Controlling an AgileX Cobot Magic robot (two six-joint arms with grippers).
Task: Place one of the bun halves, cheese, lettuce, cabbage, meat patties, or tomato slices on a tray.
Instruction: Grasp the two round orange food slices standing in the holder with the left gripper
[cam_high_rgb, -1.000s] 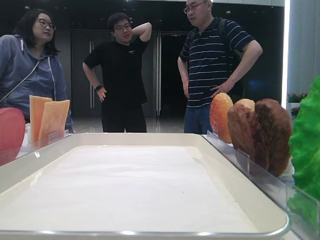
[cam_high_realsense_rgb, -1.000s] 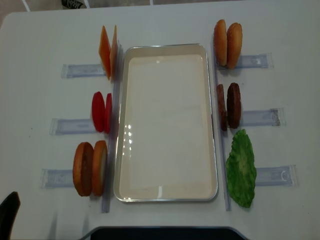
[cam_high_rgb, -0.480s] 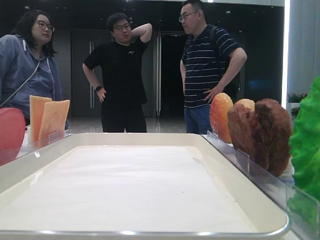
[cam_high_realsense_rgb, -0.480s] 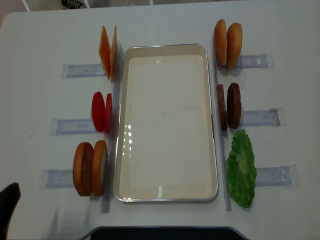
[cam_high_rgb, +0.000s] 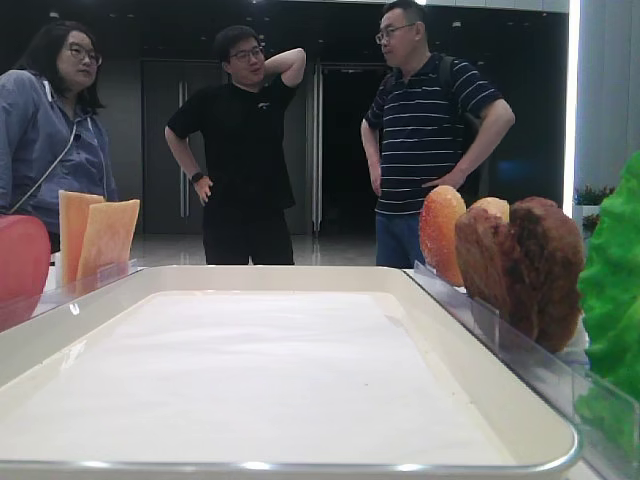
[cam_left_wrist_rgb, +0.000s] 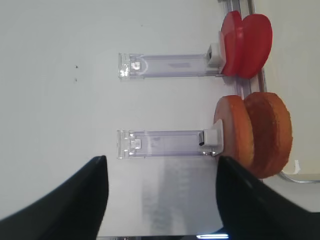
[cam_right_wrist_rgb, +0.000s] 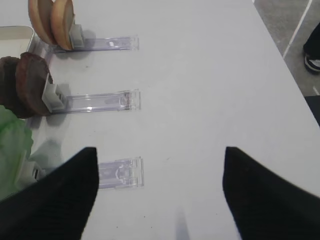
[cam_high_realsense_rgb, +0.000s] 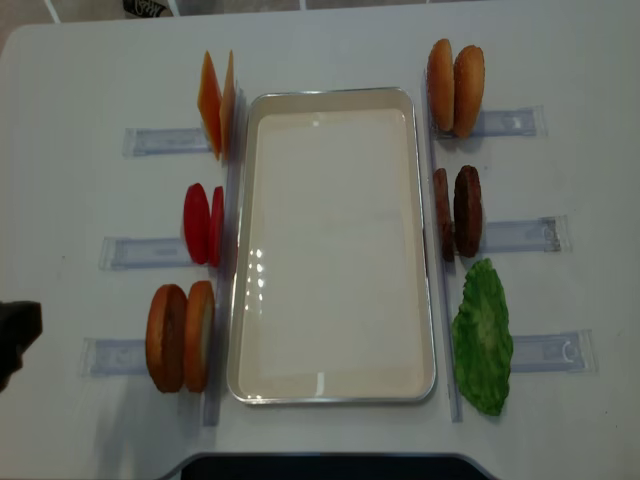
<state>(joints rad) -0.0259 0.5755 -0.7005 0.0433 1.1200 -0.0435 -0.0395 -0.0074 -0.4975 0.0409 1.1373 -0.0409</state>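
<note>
The white tray (cam_high_realsense_rgb: 333, 93) lies in the table's middle with nothing on it. Upright in clear holders on its left are cheese (cam_high_realsense_rgb: 217, 103), tomato slices (cam_high_realsense_rgb: 203, 223) and bun halves (cam_high_realsense_rgb: 181, 337). On its right stand more bun halves (cam_high_realsense_rgb: 455, 87), meat patties (cam_high_realsense_rgb: 457, 211) and lettuce (cam_high_realsense_rgb: 483, 335). No cabbage is in view. My left gripper (cam_left_wrist_rgb: 160, 195) is open over bare table, left of the near bun halves (cam_left_wrist_rgb: 255, 132), and shows dark at the table's left edge (cam_high_realsense_rgb: 15, 335). My right gripper (cam_right_wrist_rgb: 160, 195) is open, right of the lettuce (cam_right_wrist_rgb: 12, 155), holding nothing.
Clear plastic holder strips (cam_high_realsense_rgb: 540, 351) stick out sideways from each food stack toward the table's edges; one (cam_left_wrist_rgb: 160, 144) lies just ahead of my left gripper. Three people (cam_high_rgb: 245, 150) stand beyond the far end of the table.
My left gripper has moved from the table's near-left corner farther up the left edge, level with the near bun halves. The man in the striped shirt has shifted his stance.
</note>
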